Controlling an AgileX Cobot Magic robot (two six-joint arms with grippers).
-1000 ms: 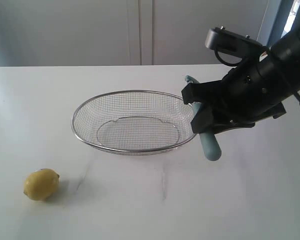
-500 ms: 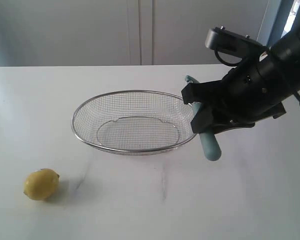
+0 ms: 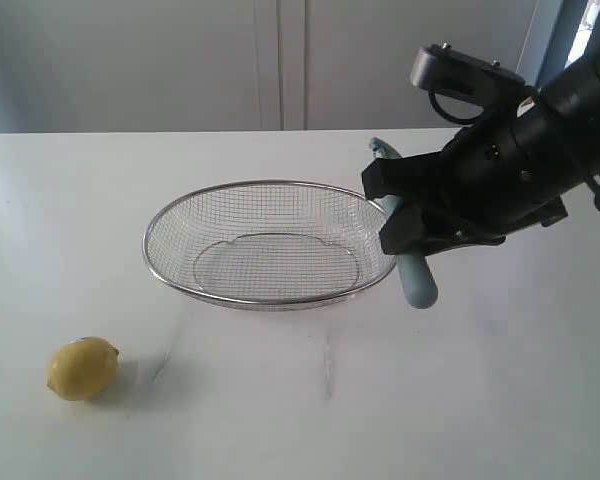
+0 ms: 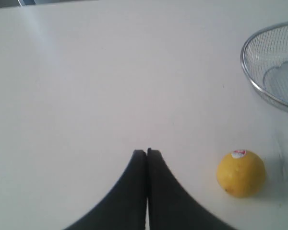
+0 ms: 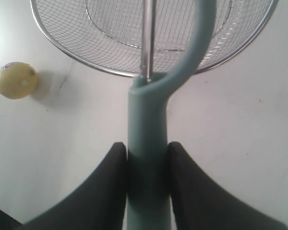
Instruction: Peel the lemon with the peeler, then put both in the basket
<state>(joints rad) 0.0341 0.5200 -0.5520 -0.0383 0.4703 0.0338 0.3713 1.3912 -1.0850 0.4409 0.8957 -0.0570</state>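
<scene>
The yellow lemon (image 3: 82, 368) lies alone on the white table at the front left; it also shows as the lemon (image 4: 241, 173) with a small sticker and as the lemon (image 5: 15, 80). My right gripper (image 3: 405, 230) is shut on the teal handle of the peeler (image 3: 416, 280), held in the air just right of the basket (image 3: 270, 300). In the right wrist view, the right gripper (image 5: 146, 148) clamps the peeler (image 5: 149, 120), whose blade head reaches over the basket (image 5: 67, 52). My left gripper (image 4: 147, 152) is shut and empty, left of the lemon, out of the exterior view.
The wire basket (image 4: 252, 81) holds nothing. White cabinet doors stand behind the table's far edge. The right arm's dark bulk (image 3: 520, 150) hangs over the table's right side.
My right gripper has barely moved with the peeler. The lemon and basket have not moved.
</scene>
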